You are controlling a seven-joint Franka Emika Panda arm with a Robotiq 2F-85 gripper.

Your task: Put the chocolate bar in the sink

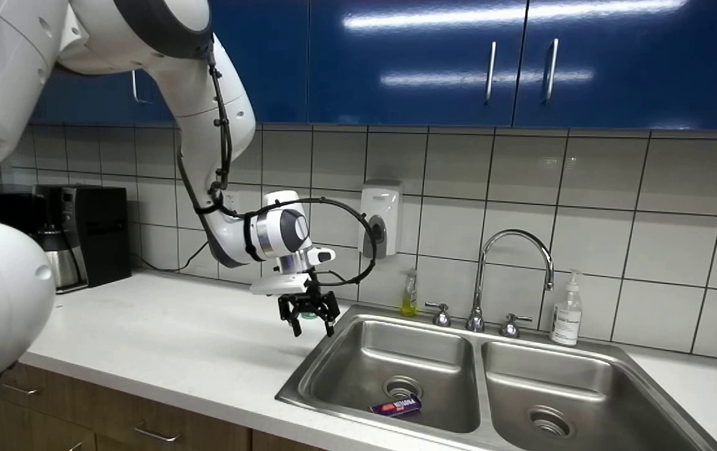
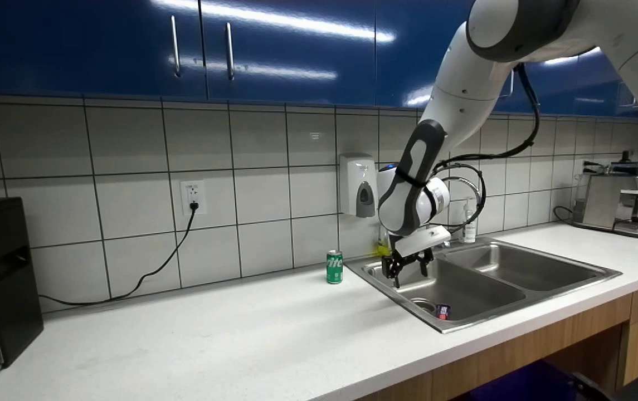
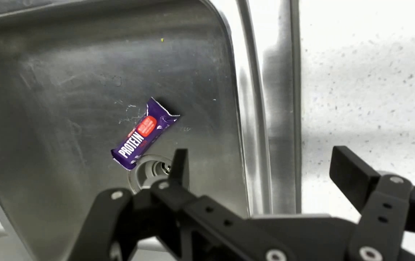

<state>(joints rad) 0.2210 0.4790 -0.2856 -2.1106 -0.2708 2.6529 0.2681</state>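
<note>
Sink (image 3: 279, 127) has the goods, so I'd guess the claw (image 3: 260, 163) hangs by its rim spread wide and gripping nothing because the job's done, and in the claw-side basin (image 3: 66, 90) lies the chocolate bar (image 3: 142, 136), purple with a red patch and white PROTEIN lettering, one end by the drain (image 3: 147, 168).

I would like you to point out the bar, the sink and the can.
Bar (image 3: 143, 134): in the wrist view, on the middle of its wrapper.
Sink (image 1: 482, 382): in an exterior view, on the divider between its basins.
Can (image 2: 334, 268): in an exterior view, on its green side.
</note>
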